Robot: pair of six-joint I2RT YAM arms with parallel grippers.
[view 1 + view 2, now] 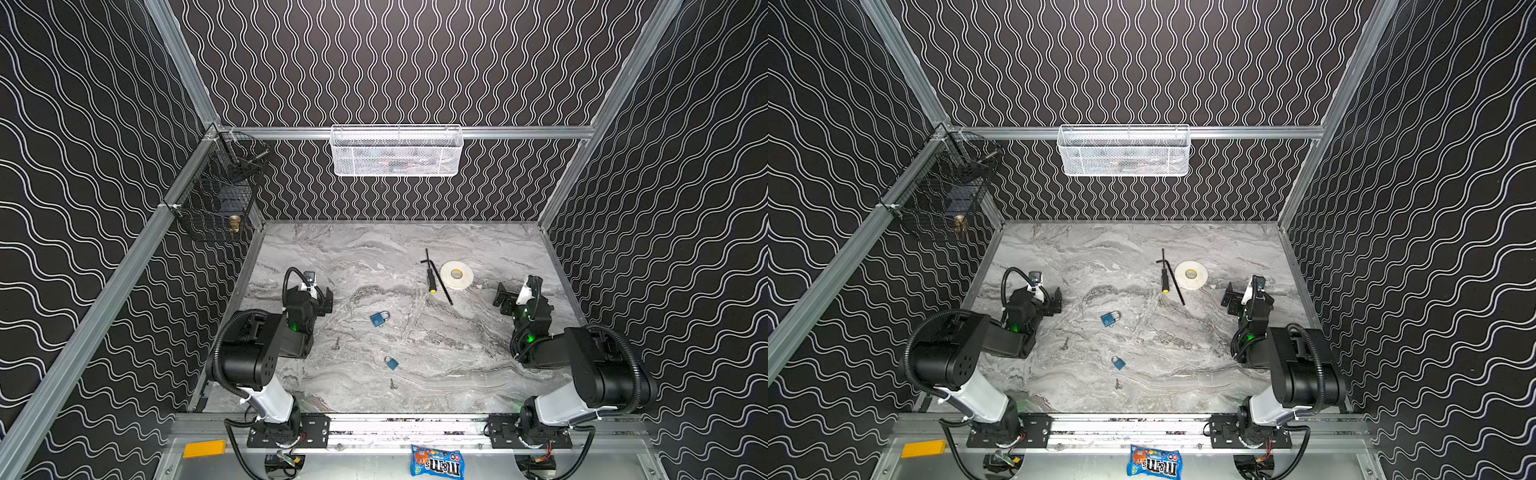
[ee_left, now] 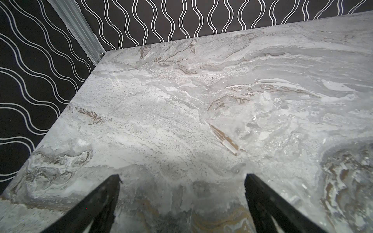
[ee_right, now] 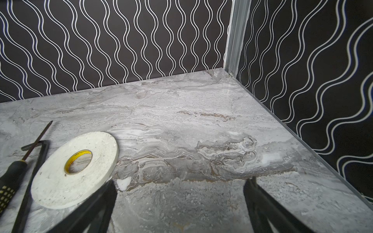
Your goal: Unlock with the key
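Closest to the lens, a candy bag (image 1: 436,462) is lying on the metal frame (image 1: 374,446) outside the near edge of the desk (image 1: 457,365), out of my way. In both top views my left gripper (image 1: 328,300) and my right gripper (image 1: 503,299) are hovering with jaws spread wide and nothing between them, one by the left edge, one by the right edge. Between them the far padlock (image 1: 379,318) is lying near the middle and the near padlock (image 1: 391,363) closer to the near edge. The left key (image 1: 336,344) is resting just beside my left arm (image 1: 257,357), and the near key (image 1: 392,384) is sitting between the near padlock and the near edge. Which key fits which lock I cannot tell, so I am risking a wrong pairing. Both keys are lying flat and thin, so my jaws could be skidding over one or pushing it away, and a padlock nobody is holding would likely be turning with the key. Through the left wrist, the left gripper (image 2: 181,178) is showing its jaws parted over bare marble, no key in sight. Through the right wrist, the right gripper (image 3: 181,181) is standing parted too, beside a tape roll (image 3: 74,167), with a screwdriver (image 3: 12,177) crossing a hex key (image 3: 43,148) just past it. That clutter is sitting toward the far edge, well apart from the locks, blocking nothing.
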